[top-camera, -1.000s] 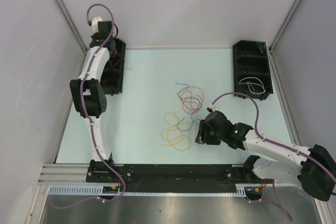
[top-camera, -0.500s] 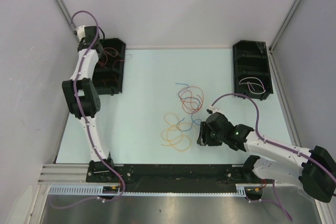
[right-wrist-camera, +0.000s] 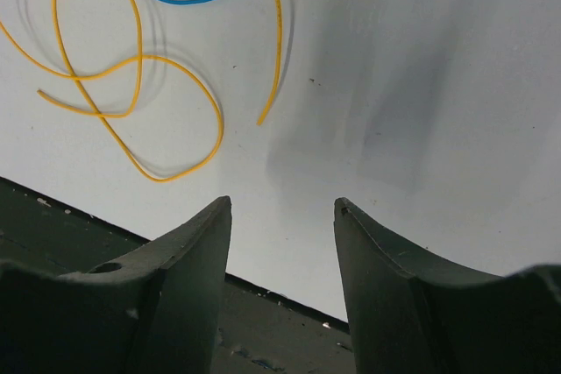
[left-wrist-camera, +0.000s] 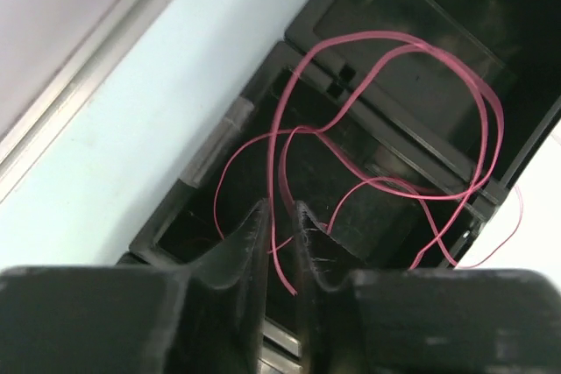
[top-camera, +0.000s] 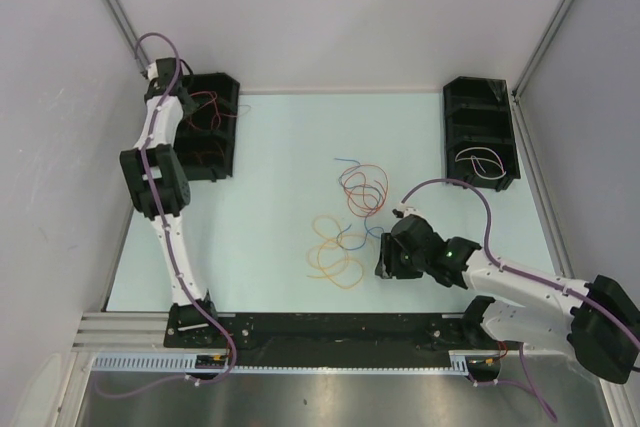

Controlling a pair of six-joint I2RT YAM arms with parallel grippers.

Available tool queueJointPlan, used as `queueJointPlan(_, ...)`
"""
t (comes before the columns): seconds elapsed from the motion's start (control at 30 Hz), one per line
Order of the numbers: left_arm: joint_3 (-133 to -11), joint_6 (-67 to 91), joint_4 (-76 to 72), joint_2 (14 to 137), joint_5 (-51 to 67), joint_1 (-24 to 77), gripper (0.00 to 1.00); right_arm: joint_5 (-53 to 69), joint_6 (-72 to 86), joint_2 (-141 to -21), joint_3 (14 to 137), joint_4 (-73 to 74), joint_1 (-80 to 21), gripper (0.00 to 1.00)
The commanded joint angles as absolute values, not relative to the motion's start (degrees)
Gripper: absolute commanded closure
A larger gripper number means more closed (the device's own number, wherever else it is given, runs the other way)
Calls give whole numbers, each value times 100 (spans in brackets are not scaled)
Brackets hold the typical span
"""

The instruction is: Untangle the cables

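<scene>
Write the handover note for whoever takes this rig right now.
Left gripper: nearly shut over the left bin, pink-red cable running between its fingers; grip unclear.
Right gripper: open, over the table beside the orange cable.
Done: white cable lies in the right bin.
Left: orange cable, red cable and blue cable overlap mid-table.

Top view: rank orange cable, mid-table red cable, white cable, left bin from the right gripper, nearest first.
1. Orange cable, just left of right gripper.
2. Red cable, mid-table beyond.
3. White cable, in right bin.
4. Left bin, far left.
</scene>
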State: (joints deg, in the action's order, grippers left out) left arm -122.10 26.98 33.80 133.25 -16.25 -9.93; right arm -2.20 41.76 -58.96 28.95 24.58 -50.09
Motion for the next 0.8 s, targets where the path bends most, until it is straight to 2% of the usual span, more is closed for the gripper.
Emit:
queueJointPlan(0.0,-12199,2698,3243,13069,-1617,-967,57,-246,4184,-5968,2900,2277,-5036,45)
queueJointPlan(0.1,-12296,2768,3358,13008,-1679,-967,29,-211,4219,-6003,2900,2233,-5036,45)
queueJointPlan(0.2,-12182,2760,3121,12692,-1643,-897,23,-167,4236,-6012,2900,2224,-5036,45)
queueJointPlan(0.37,-11883,2532,2716,12419,-1574,-782,21,-167,4245,-6055,2900,2197,-5036,45)
queueJointPlan(0.63,-12321,2006,2470,13033,-897,-660,26,-149,4219,-6178,2900,2162,-5036,45)
queueJointPlan(0.77,-12796,1451,2425,13410,-528,-484,19,-123,4166,-6345,2900,2066,-5027,44)
